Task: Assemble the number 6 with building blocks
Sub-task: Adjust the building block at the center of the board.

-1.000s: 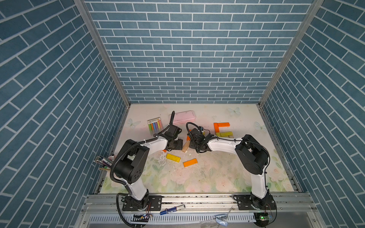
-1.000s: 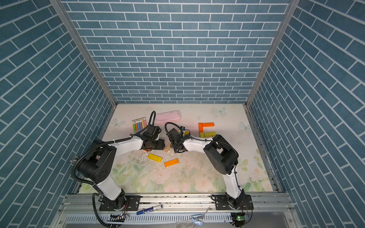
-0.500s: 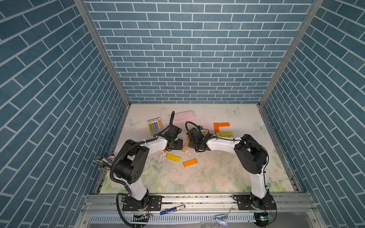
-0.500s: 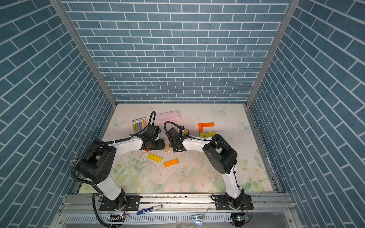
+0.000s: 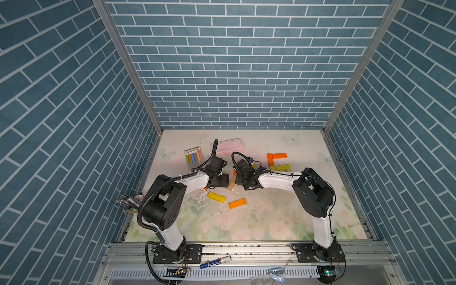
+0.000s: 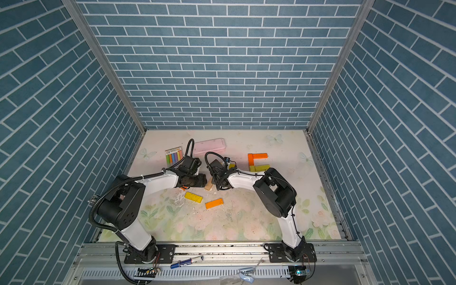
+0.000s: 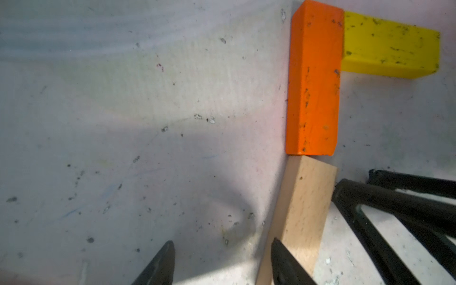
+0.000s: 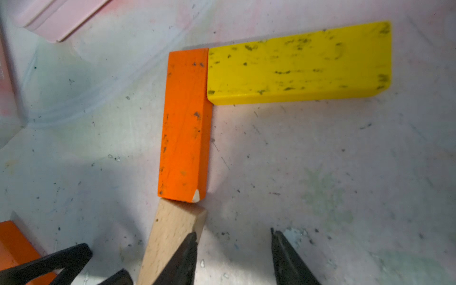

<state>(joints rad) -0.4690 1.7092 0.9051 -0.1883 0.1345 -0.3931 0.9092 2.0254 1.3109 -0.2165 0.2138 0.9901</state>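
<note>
In both wrist views a yellow bar (image 8: 298, 64) butts the top of an orange bar (image 8: 185, 123), and a tan bar (image 8: 170, 237) meets the orange bar's lower end, slightly skewed. The same orange bar (image 7: 313, 81), yellow bar (image 7: 389, 47) and tan bar (image 7: 301, 217) show in the left wrist view. My left gripper (image 7: 222, 256) is open and holds nothing, one fingertip (image 7: 281, 259) against the tan bar's side. My right gripper (image 8: 234, 246) is open too, one fingertip (image 8: 187, 251) on the bar's opposite side. In a top view the tan bar (image 5: 232, 183) lies between both grippers.
Loose yellow (image 5: 216, 197) and orange (image 5: 237, 203) bars lie in front of the grippers. A group of orange (image 5: 276, 158) and yellow-green bars (image 5: 280, 168) sits at the back right. Behind the arms are a pink case (image 5: 229, 145) and a chalk pack (image 5: 193, 158). White crumbs litter the mat.
The right gripper's jaws have spread apart and it has edged slightly toward the left arm. The left gripper has stayed where it was.
</note>
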